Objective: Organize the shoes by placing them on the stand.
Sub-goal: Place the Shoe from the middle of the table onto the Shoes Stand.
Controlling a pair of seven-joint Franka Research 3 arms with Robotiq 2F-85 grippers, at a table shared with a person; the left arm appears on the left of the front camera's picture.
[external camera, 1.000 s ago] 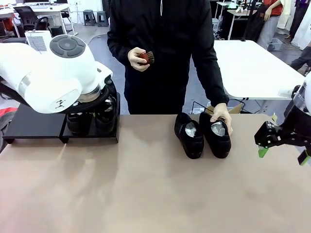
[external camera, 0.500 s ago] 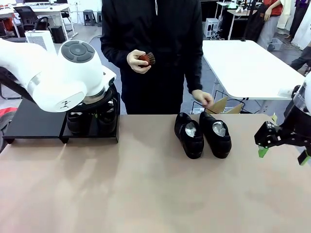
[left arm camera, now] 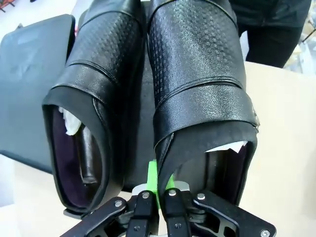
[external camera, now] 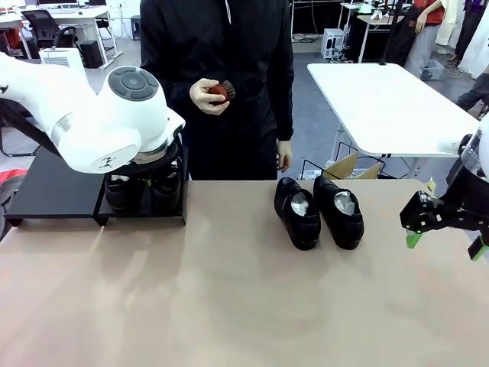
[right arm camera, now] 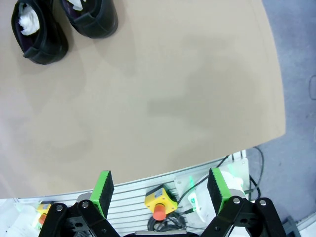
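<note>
Two shoes point(external camera: 304, 229) amid open tabletop point(external camera: 229, 306); left jaws seemingly pinch another point(left arm camera: 197, 74), right jaws wide.

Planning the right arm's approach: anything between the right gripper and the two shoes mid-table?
Nothing. In the front view the stretch from the right gripper to the shoes is bare tabletop; the right wrist view agrees.

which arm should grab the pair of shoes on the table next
Right. The right gripper is open and empty, on the pair's side of the table; the left gripper is shut on a shoe at the stand.
</note>
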